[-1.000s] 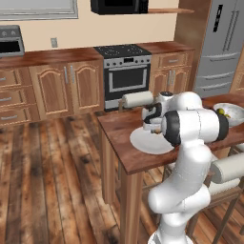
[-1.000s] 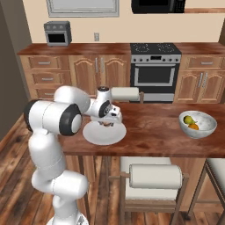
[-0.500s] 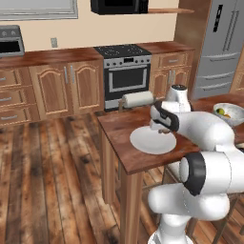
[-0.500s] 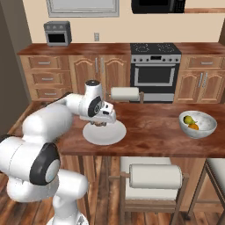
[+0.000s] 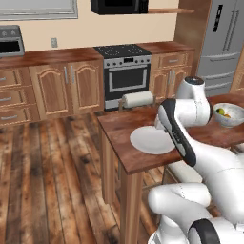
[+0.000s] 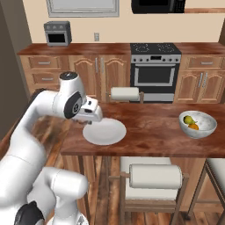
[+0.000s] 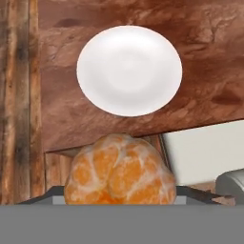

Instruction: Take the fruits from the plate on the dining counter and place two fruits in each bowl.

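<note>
Since the earlier frames the arm has swung: a second ago the hand sat low over the plate (image 6: 104, 132) at centre frame; now, in the right base view, the hand (image 6: 90, 115) hangs at the plate's upper-left edge, lifted off it. In the left base view the arm's white links cover the plate's right rim. The plate itself has not shifted on the dining counter (image 6: 154, 136).

In the hand view a peeled orange (image 7: 119, 172) sits at bottom centre, right against the camera, between the fingers. We read the fingers as closed on it; the tips themselves are hidden behind the fruit.

The plate (image 7: 129, 70) in the hand view is bare, upper centre of frame. So the last fruit is off the plate and in hand.

In the right base view a bowl (image 6: 197, 124) stands at right of frame on the counter, well apart from the plate, with a yellow-green pear and an orange-toned fruit inside. We cannot make out a second bowl here.

Our judgement: the carry phase is under way, and what remains is setting this orange into a bowl that needs it.

Orientation: the orange is near round, with no clear long axis. Its segment seams fan towards the camera, so its core points roughly along the gripper.
</note>
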